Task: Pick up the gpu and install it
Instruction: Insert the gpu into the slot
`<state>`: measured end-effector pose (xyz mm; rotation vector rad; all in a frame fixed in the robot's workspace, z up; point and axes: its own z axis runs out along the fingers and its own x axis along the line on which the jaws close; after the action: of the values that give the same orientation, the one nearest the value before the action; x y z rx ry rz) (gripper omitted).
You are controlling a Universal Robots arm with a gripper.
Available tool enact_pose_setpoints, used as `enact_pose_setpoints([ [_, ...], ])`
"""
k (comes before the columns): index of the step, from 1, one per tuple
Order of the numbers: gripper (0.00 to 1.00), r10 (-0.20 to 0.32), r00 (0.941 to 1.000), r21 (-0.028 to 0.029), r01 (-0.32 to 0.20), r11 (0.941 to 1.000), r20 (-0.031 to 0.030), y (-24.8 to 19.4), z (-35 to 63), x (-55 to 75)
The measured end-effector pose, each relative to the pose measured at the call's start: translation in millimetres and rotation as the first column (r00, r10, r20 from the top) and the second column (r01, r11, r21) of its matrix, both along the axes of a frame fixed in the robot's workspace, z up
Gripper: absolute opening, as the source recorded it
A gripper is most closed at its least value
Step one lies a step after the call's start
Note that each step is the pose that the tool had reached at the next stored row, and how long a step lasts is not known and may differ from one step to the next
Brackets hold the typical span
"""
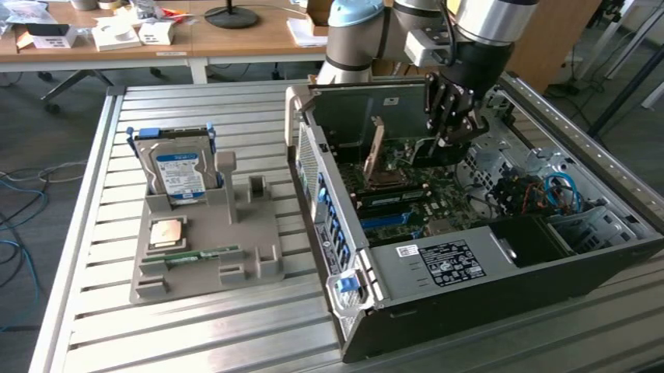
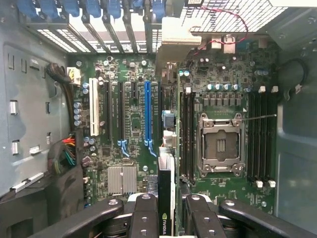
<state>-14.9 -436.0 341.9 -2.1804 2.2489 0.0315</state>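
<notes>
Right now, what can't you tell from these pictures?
- The gpu fan: the wrist view sees the card edge-on, and the exterior view shows a plain face.
- Whether the gpu's lower edge touches a slot: the card itself hides this in the wrist view, and the exterior view's angle doesn't settle it.
- Print on the hard drive label and the case sticker: too small in the exterior view.

A slatted aluminium counter (image 1: 83, 256) stands on a grey floor (image 1: 62, 116). Behind the counter, a long wooden desk (image 1: 249, 43) carries small white boxes (image 1: 117, 35), papers (image 1: 306, 31) and a black round stand base (image 1: 230, 15). Cables (image 1: 19, 202) trail over the floor beside the counter, at the exterior view's left. A brown wooden panel (image 1: 555, 39) rises beyond the counter's far corner.
</notes>
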Motion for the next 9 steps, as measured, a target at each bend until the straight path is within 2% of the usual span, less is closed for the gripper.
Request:
enact_pose_setpoints([
  [2,0.26,0.000,1.0000,0.0002,0.000,1.0000,0.0001,-0.5,-0.1,-0.1],
  [9,0.26,0.000,1.0000,0.0002,0.000,1.0000,0.0001,-9.3,-0.1,-0.1],
])
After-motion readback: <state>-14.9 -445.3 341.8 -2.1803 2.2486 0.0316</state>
